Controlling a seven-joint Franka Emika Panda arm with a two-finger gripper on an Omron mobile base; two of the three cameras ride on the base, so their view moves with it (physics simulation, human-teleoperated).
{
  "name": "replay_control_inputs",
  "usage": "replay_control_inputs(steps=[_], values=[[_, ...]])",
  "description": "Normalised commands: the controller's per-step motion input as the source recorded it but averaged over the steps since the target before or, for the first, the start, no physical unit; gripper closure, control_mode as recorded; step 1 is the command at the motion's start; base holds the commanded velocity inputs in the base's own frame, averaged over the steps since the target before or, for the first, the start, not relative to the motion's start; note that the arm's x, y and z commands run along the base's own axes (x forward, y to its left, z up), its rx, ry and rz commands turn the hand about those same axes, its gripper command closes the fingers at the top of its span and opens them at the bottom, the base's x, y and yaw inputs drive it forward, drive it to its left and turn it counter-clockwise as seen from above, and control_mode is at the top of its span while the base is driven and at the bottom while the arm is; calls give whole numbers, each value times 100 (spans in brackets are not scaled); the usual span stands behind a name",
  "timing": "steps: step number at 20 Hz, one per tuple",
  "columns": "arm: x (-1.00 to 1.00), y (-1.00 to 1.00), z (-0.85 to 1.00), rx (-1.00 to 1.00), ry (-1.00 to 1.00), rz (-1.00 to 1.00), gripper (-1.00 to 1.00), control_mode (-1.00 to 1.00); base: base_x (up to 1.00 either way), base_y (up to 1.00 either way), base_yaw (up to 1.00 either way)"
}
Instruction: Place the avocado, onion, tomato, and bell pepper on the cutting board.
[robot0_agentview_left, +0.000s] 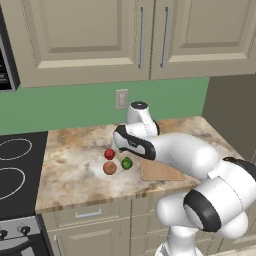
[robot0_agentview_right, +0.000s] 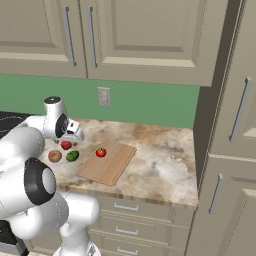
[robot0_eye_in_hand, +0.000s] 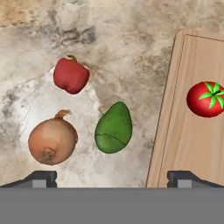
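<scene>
Looking straight down, I find the avocado (robot0_eye_in_hand: 113, 128) on the bare counter just ahead of my gripper (robot0_eye_in_hand: 112, 178), between my fingertips' line, its long axis running away from me with the narrow end farthest. My jaws stand wide and hold nothing. The onion (robot0_eye_in_hand: 53, 141) sits just beside it on one side, the bell pepper (robot0_eye_in_hand: 71, 75) beyond the onion, apart from both. On the other side the cutting board (robot0_eye_in_hand: 183, 144) lies close to the avocado, and the tomato (robot0_eye_in_hand: 206, 99) already rests on it. All of it sits on the marbled countertop (robot0_agentview_left: 75, 175), with the green wall (robot0_agentview_right: 145, 102) and an outlet (robot0_agentview_right: 103, 96) behind, cabinets (robot0_agentview_left: 90, 35) above, and a stove (robot0_agentview_left: 15, 170) off to my left.
</scene>
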Motion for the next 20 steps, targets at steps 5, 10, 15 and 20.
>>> replay_control_inputs(steps=[5, 10, 15, 20], values=[[3, 0, -19, 0, 3, 0, -100, -100, 0, 0, 0], [0, 0, -21, 0, 4, 0, -100, -100, 0, 0, 0], [2, 0, -26, 0, 6, 0, -100, -100, 0, 0, 0], [7, 0, -21, 0, 6, 0, -100, -100, 0, 0, 0]])
